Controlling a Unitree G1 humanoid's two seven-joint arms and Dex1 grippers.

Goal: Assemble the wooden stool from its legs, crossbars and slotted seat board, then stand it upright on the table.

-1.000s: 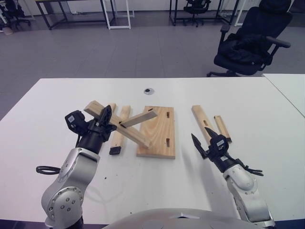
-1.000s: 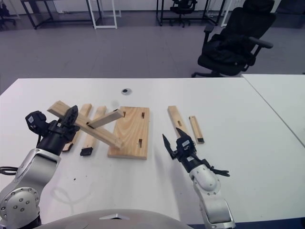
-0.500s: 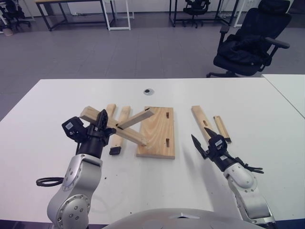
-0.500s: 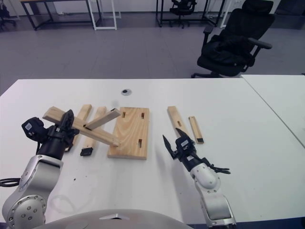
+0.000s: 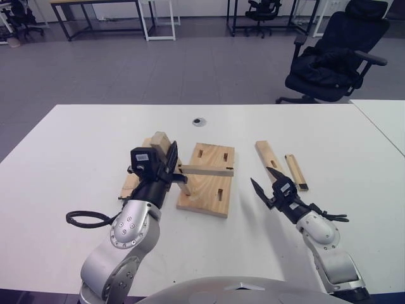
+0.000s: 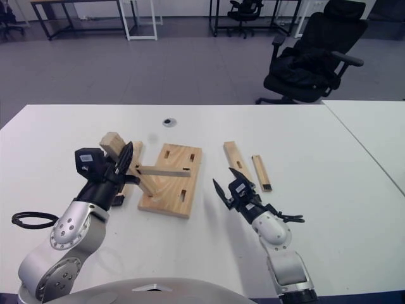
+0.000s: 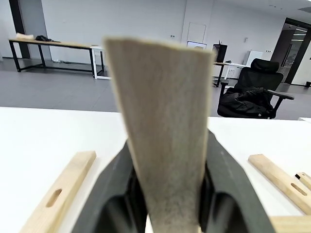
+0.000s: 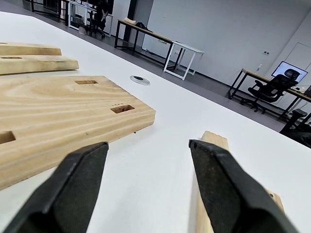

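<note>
L gripper [image 5: 169, 166] pinches a leg [image 5: 160, 142] near its upper end. Leg tilted, lower end at left edge of seat board [image 5: 215, 193], which lies flat on table [image 5: 76, 145]. A crossbar [image 5: 205, 171] set in the leg sticks out approx. horiz. over the board. R gripper [image 5: 262, 180] spread, holds nothing, low over table betw. board and a loose leg [image 5: 266, 156]. Short crossbar [image 5: 295, 171] lies just beside that leg.
</note>
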